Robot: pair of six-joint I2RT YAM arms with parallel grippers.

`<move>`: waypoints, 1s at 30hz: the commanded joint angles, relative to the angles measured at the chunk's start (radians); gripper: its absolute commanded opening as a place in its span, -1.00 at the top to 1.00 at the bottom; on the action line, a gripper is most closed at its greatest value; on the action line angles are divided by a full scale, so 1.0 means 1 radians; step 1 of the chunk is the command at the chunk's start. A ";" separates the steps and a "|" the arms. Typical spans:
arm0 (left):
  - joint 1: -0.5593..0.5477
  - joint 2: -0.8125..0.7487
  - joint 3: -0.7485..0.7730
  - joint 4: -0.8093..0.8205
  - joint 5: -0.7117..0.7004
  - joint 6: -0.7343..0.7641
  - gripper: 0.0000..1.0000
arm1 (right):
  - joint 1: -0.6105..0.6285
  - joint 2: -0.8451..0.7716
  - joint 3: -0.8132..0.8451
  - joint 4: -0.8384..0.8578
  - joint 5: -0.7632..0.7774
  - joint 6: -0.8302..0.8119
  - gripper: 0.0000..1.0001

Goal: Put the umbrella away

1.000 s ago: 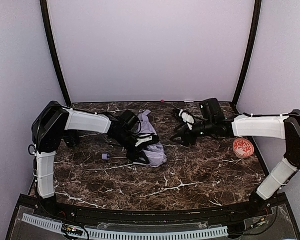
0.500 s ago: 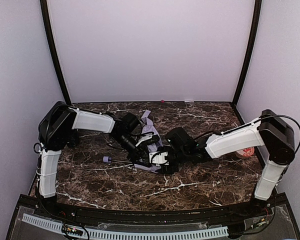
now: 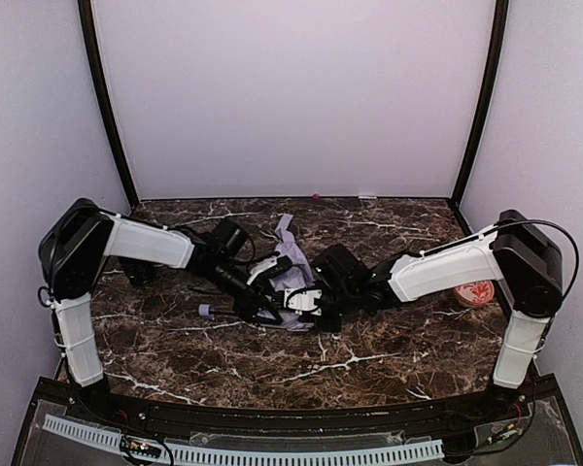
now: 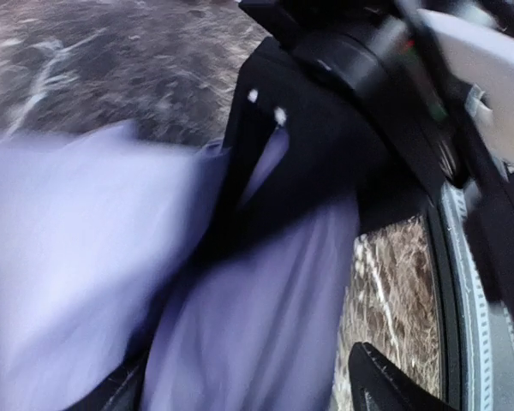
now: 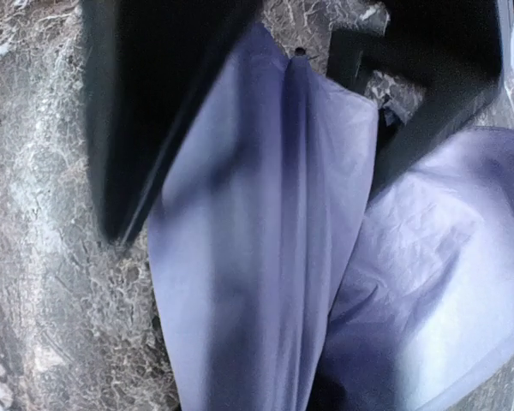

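Closest to me: my L gripper [image 3: 259, 291] sits over the umbrella [image 3: 290, 257] cloth. Its fingers [image 4: 385, 381] look spread, w/ cloth lying loose between them, so I think it holds nothing. My R gripper [image 3: 309, 299] is on the same heap from the other side. One fold runs up between its fingers [image 5: 146, 111], but the view is blurry, so I can't tell if it's pinching or not.

The umbrella lies crumpled mid table [image 3: 389, 359], between my 2 grippers. Its small handle [image 3: 205, 309] sticks out to the L, just beside the heap.

What could go wrong, I think:
- Both grippers are v. close, maybe touching, so they could bump each other.
- If R only has a thin bit of cloth, a pull could slip off, or drag the whole heap w/o folding it.
- Cloth could snag on a finger & tear.
- Pressing down hard could bend the umbrella.

Farther off, the red disc [image 3: 478, 291] sits at the far R of the table. A wide swing could knock it.
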 commanded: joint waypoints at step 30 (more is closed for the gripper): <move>-0.269 -0.309 -0.447 0.325 -0.776 0.530 -0.51 | -0.229 0.333 0.191 -0.512 -0.848 0.358 0.82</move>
